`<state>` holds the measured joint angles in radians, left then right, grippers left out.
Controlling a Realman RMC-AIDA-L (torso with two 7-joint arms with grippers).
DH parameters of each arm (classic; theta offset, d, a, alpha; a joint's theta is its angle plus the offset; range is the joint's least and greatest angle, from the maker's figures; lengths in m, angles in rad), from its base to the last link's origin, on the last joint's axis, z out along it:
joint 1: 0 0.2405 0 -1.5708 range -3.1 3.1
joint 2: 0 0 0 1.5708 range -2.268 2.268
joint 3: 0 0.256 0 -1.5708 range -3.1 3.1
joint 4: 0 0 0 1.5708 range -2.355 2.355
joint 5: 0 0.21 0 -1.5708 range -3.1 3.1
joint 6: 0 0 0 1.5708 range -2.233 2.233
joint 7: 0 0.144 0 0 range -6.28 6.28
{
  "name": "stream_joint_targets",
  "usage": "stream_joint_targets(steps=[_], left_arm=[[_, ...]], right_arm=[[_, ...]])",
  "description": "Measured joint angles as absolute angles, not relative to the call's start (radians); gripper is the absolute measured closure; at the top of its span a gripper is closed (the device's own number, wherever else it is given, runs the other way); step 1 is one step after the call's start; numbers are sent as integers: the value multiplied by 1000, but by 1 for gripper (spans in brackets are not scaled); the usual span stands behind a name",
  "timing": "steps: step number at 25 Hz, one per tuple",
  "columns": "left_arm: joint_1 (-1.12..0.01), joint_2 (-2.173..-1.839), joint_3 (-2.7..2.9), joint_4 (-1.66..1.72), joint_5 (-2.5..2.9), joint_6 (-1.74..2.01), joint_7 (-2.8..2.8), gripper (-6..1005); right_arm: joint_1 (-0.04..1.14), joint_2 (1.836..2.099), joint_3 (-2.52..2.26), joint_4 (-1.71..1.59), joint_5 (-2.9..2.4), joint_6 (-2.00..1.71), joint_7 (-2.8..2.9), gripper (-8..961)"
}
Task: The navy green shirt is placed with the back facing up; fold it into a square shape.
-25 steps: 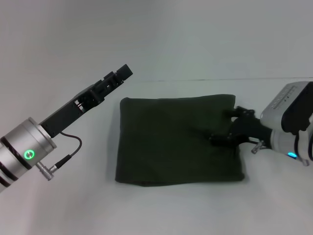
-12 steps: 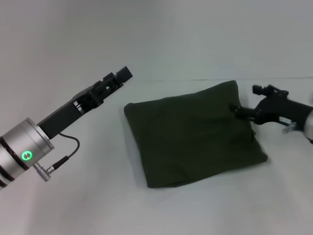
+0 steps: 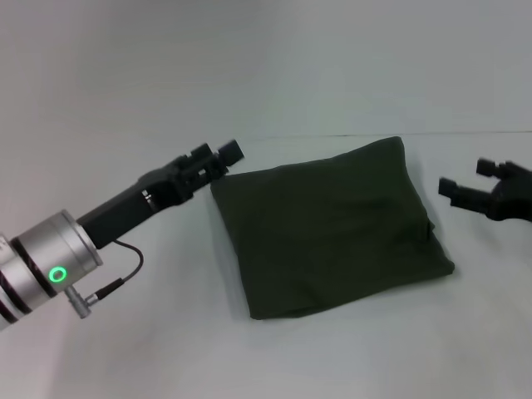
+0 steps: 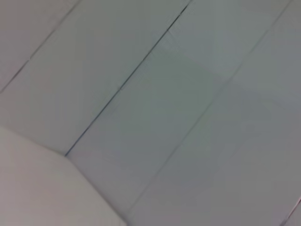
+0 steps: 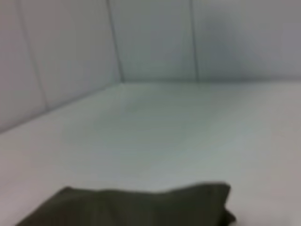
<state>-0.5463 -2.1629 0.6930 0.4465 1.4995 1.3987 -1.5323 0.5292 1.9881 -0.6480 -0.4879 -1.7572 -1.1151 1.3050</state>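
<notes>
The navy green shirt (image 3: 328, 229) lies folded into a rough square in the middle of the white table, turned askew, plain side up. It also shows in the right wrist view (image 5: 136, 207) as a dark olive fold. My right gripper (image 3: 467, 183) is open and empty, just right of the shirt's right edge and clear of it. My left gripper (image 3: 223, 155) hovers at the shirt's far left corner, held out on its arm. The left wrist view shows the wall and a bit of the table.
The white table (image 3: 166, 349) runs back to a pale wall; the table's far edge (image 3: 465, 133) lies just behind the shirt. Bare table surface lies in front of and to the left of the shirt.
My right gripper dragged the shirt's right side, turning it askew, then let go and drew back to the right. My left gripper moved down and right toward the shirt's far left corner.
</notes>
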Motion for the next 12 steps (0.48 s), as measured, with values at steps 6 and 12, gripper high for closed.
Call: stream_joint_targets(steps=[6, 12], left_arm=[[-557, -2163, 708, 440, 1570, 1326, -1540, 107], [-609, -2158, 780, 427, 1587, 1176, -1687, 107]], right_arm=[[550, 1997, -645, -465, -1816, -1067, 1378, 11], [543, 2005, -622, -469, -1785, -1111, 1355, 11]])
